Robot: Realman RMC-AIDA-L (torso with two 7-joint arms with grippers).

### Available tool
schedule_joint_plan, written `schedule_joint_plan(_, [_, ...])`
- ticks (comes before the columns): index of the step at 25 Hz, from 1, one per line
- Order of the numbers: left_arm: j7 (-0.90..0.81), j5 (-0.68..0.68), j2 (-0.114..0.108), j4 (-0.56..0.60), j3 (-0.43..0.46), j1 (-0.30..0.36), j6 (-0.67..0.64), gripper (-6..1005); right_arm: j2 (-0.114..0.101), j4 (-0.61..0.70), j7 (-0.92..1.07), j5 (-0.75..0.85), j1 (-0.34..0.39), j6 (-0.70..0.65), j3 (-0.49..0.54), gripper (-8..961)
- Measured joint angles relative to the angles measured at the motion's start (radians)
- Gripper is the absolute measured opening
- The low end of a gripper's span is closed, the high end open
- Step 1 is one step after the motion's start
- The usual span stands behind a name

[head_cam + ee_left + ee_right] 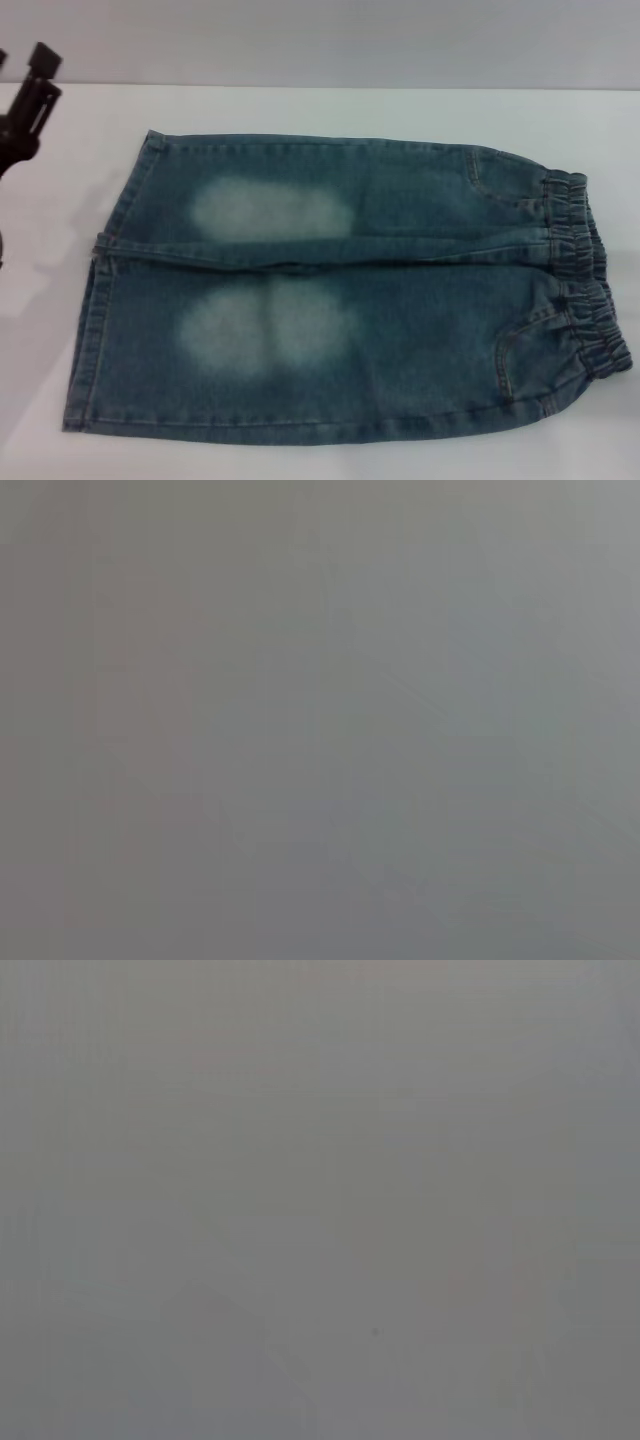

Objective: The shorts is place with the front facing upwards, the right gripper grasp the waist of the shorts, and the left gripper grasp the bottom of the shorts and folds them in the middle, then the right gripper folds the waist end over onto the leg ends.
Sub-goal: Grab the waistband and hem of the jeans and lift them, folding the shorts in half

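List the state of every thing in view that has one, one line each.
Blue denim shorts with pale faded patches: spread flat, unfolded, front up, ungripped.
Gathered elastic waistband: on the robot's right, ruffled.
Straight stitched leg hems: on the left, flat.
Black two-finger left gripper: beyond the hems, off the shorts.

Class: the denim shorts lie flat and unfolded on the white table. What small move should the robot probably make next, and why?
Probably bring the left gripper, now off the cloth near the table's far left edge, down toward the bottom of the shorts. The shorts lie spread flat, ungrasped, hems on the robot's left; the right gripper is not in view.
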State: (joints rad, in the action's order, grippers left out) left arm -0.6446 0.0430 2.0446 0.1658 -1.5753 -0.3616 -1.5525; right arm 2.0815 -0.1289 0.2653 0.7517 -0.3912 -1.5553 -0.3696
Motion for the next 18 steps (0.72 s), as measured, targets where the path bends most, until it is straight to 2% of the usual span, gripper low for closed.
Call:
schedule_joint_plan(1, [-0.029, 0.001, -0.012, 0.001, -0.024, -0.007, 0.005, 725, 0.000, 0.000, 0.000, 0.000, 0.000, 0.000, 0.000, 683])
schedule_joint_plan(2, [-0.029, 0.001, -0.012, 0.001, -0.024, -0.007, 0.005, 725, 0.000, 0.000, 0.000, 0.000, 0.000, 0.000, 0.000, 683])
schedule_joint_plan(3, [-0.080, 0.002, -0.033, 0.002, -0.062, -0.020, 0.012, 725, 0.000, 0.000, 0.000, 0.000, 0.000, 0.000, 0.001, 683])
schedule_joint_plan(6, [-0.080, 0.002, -0.033, 0.002, -0.062, -0.020, 0.012, 725, 0.000, 0.000, 0.000, -0.002, 0.004, 0.000, 0.001, 683])
schedule_joint_plan(7, [-0.249, 0.014, -0.102, 0.003, -0.161, -0.061, 0.028, 725, 0.000, 0.000, 0.000, -0.003, 0.005, 0.000, 0.001, 683])
schedule_joint_plan(8, [-0.341, 0.053, -0.143, 0.003, -0.186, -0.085, 0.029, 725, 0.000, 0.000, 0.000, -0.005, 0.006, 0.000, 0.001, 683])
schedule_joint_plan(9, [-0.420, 0.096, -0.171, 0.003, -0.194, -0.101, 0.030, 725, 0.000, 0.000, 0.000, -0.006, 0.008, 0.000, 0.002, 683])
schedule_joint_plan(12, [-0.420, 0.096, -0.171, 0.003, -0.194, -0.101, 0.030, 724, 0.000, 0.001, 0.000, -0.008, 0.010, 0.000, 0.005, 683])
schedule_joint_plan(13, [-0.663, 0.259, -0.249, 0.005, -0.186, -0.150, 0.035, 724, 0.000, 0.001, 0.000, -0.008, 0.011, 0.000, 0.006, 683])
schedule_joint_plan(14, [-0.782, 0.365, -0.291, 0.020, -0.185, -0.172, 0.033, 724, 0.000, 0.002, 0.000, -0.009, 0.011, 0.000, 0.007, 683])
schedule_joint_plan(15, [-0.851, 0.428, -0.316, 0.032, -0.183, -0.184, 0.029, 724, 0.000, 0.003, 0.000, -0.009, 0.012, 0.000, 0.007, 683])
schedule_joint_plan(17, [-0.851, 0.428, -0.316, 0.032, -0.183, -0.184, 0.029, 724, -0.001, 0.007, 0.000, -0.009, 0.012, 0.000, 0.007, 683])
schedule_joint_plan(18, [-0.974, 0.576, -0.356, 0.062, -0.160, -0.199, 0.012, 723, -0.002, 0.010, 0.000, -0.009, 0.012, 0.000, 0.007, 683])
